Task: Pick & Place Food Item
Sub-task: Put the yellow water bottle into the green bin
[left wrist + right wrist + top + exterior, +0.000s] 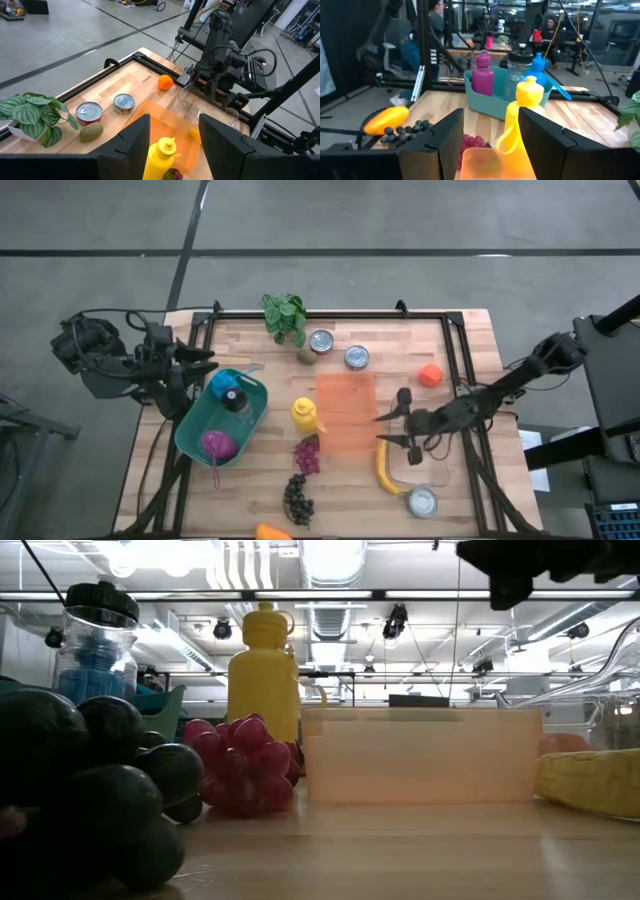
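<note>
A yellow banana (386, 470) lies on the wooden table (400, 340), just near of my right gripper (384, 430). That gripper stands open and level above the table, pointing toward the table's left edge, at the right rim of the orange translucent container (345, 412). In its wrist view the container (492, 162) shows low between the fingers, which touch nothing. My left gripper (208, 361) hangs open above the far left corner of the teal bin (195, 442), holding nothing. A yellow squeeze bottle (306, 414), red grapes (307, 456) and dark grapes (298, 498) rest on the table left of the container.
A potted plant (285, 316), two cans (321, 341) (356, 357), a kiwi (91, 131) and an orange (430, 375) line the far side. A third can (422, 501) and a clear container (432, 470) sit near right. The bin holds blue (228, 392) and pink (218, 444) bottles. A mango (272, 532) lies at the near edge.
</note>
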Robot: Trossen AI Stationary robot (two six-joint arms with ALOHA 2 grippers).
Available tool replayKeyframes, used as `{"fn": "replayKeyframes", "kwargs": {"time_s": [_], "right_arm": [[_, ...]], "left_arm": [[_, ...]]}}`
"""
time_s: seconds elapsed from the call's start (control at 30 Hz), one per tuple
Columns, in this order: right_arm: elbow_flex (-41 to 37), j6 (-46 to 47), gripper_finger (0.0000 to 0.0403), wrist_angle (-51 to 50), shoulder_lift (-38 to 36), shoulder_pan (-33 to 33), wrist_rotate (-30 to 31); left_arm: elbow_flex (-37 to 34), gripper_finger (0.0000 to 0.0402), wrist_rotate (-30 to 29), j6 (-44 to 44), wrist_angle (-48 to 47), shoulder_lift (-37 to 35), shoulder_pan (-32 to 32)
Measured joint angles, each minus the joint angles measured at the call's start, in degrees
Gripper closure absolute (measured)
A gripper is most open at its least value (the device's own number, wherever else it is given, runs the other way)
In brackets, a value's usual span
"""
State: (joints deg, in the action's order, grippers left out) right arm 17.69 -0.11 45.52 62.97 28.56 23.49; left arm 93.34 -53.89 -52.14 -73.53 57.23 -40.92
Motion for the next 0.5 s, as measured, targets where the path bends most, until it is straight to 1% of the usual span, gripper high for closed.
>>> {"fn": "replayKeyframes", "kwargs": {"time_s": [0.17,0.23,0.3,0.5], "right_arm": [[-2.27,0.18,0.0214,0.44,-4.22,-0.04,-0.2],[-3.23,0.16,0.0214,-0.11,-5.57,-0.04,-1.25],[-3.35,0.16,0.0214,0.3,-6.07,-0.04,-2.78],[-3.49,0.0,0.0214,0.07,-6.28,0.07,-3.05]], "left_arm": [[0.0,0.0229,0.01,0.0,-0.01,0.02,0.0],[0.0,0.0229,0.0,0.0,0.0,0.03,0.01],[0.0,0.0229,0.02,0.0,-0.01,0.03,0.01],[-0.02,0.0229,0.02,0.0,-0.01,0.03,-0.01]]}}
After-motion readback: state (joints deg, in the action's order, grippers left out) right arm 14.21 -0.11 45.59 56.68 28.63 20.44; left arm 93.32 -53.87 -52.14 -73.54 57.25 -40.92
